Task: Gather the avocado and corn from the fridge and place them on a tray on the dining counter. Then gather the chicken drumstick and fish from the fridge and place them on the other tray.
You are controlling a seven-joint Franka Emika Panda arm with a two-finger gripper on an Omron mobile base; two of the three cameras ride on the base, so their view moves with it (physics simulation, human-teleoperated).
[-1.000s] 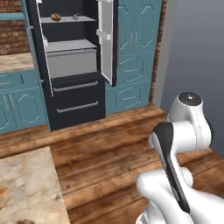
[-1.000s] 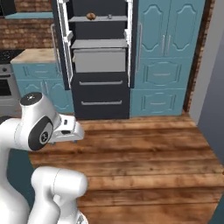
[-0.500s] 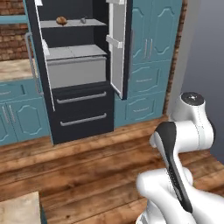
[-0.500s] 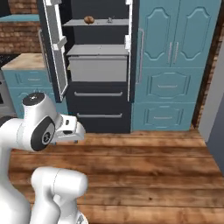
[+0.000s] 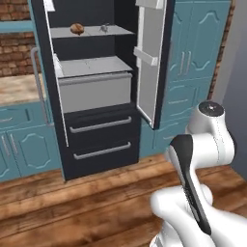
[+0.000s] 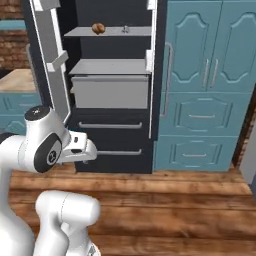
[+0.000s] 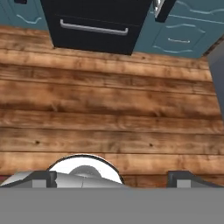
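I note the chicken drumstick (image 5: 77,29) on the fridge (image 5: 96,91) top shelf, at eleven o'clock; likely glossy, slippery, firm: grip its thick middle. End effector (image 7: 113,175) spread wide, empty.

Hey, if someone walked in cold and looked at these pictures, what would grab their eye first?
The tall black fridge standing wide open between teal cabinets, its pale shelves nearly bare. On its top shelf a golden-brown chicken drumstick glows against the dark interior, with a small grey fish beside it. In the foreground the white robot arm is folded up over the wooden floor.
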